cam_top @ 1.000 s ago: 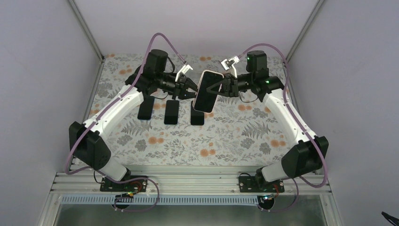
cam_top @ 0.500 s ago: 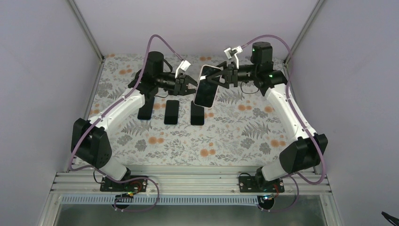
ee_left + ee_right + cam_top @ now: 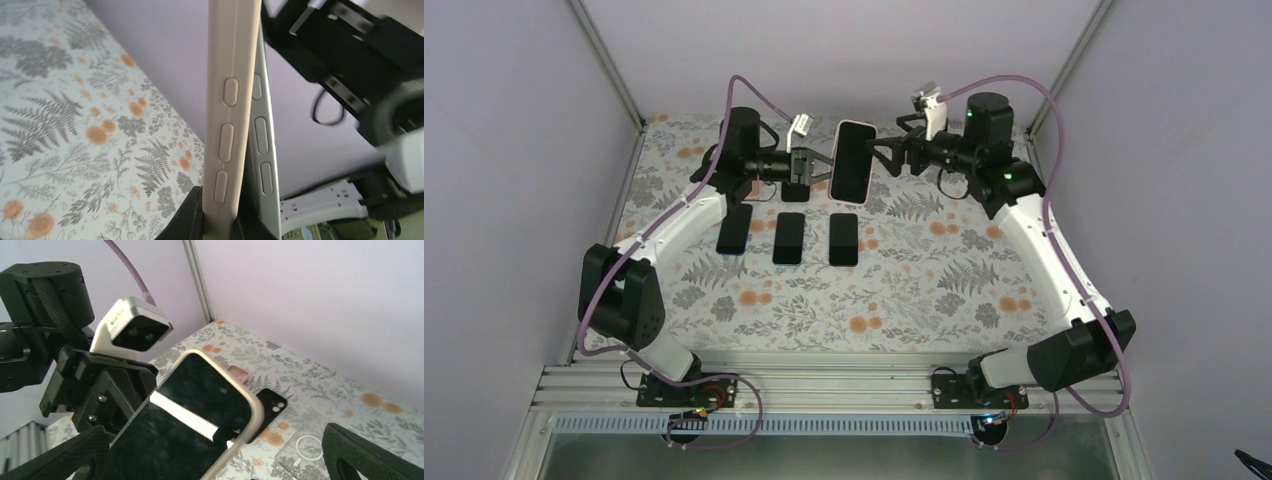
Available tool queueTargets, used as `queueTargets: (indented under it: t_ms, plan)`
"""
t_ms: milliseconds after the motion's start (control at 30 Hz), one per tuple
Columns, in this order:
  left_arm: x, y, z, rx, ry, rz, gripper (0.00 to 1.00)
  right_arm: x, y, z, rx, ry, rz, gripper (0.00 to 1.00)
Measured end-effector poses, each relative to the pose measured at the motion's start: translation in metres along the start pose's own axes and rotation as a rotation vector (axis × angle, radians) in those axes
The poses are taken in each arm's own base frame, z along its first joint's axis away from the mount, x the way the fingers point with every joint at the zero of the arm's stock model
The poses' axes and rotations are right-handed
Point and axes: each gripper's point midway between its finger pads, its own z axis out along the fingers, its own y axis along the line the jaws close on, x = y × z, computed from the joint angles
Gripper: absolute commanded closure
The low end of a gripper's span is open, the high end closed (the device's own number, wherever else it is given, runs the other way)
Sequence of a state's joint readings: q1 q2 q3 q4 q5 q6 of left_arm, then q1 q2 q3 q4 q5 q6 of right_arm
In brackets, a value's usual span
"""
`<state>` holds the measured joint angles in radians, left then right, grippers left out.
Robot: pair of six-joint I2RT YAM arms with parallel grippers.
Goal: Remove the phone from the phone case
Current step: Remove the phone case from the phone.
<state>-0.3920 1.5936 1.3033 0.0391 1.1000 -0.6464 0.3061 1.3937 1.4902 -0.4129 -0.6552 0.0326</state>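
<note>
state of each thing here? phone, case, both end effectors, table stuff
phone case: upright in the air, gripped
phone: one long edge parted from case, not out
left end effector: shut on phone case
right end effector: open, holding nothing
three dark phones or cases: flat in a row on table

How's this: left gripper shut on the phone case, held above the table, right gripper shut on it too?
No: the right gripper is open, as the right wrist view shows. The left gripper is shut on the phone case above the table.
</note>
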Motion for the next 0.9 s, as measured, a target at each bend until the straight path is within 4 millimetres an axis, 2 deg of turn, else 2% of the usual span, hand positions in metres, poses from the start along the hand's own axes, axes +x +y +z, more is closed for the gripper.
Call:
queueTargets:
  t_ms: [200,600,900]
  plan:
    - [0.0,0.031,0.0,-0.12,-0.032,-0.143,0.98,0.014,0.023,0.023,0.047,0.035,-0.116,0.0]
    - [-0.004,0.065,-0.005,-0.241,-0.084,-0.293,0.98,0.067,0.062,0.059,0.118,0.16,-0.364,0.06]
    - [0.0,0.073,-0.005,-0.262,-0.082,-0.332,0.98,0.072,0.068,0.069,0.218,0.16,-0.489,0.08]
